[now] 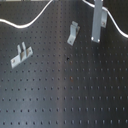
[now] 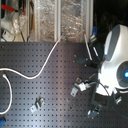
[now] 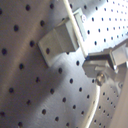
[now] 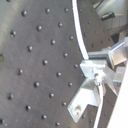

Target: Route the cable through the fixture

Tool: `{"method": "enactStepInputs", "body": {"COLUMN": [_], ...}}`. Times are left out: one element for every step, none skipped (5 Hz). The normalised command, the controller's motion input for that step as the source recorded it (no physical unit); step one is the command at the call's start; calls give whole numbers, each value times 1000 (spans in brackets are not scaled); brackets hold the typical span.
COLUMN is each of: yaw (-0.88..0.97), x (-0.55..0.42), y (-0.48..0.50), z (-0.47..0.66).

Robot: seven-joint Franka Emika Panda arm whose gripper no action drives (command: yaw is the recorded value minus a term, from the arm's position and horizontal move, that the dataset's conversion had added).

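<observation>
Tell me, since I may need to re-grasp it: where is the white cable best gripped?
Probably on the free stretch of the cable just beside the gripper, coming from above. There it is held up off the pegboard, passing over the metal clip, so fingers can straddle it across its width.

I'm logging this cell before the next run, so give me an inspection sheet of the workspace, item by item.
Surface: black perforated board, bare over most of the first exterior view.
Job's things: long thin white cable curving across the board's far side; three small grey metal clip fixtures stand on the board, apart from each other.
Clutter: a small blue object at the board's near left corner in the second exterior view.
Grippers: grey gripper hangs near the second clip; the fingers seem shut on the cable, not certain.
Cables: the white cable only on the board.
Surroundings: clear plastic bins behind the board in the second exterior view.
</observation>
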Motion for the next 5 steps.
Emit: {"method": "enactStepInputs", "body": {"yaw": [0,0,0,0,89], "x": [-161,-10,13,7,229], "y": [138,227,237,192,-42], "z": [640,793,884,938,998]}}
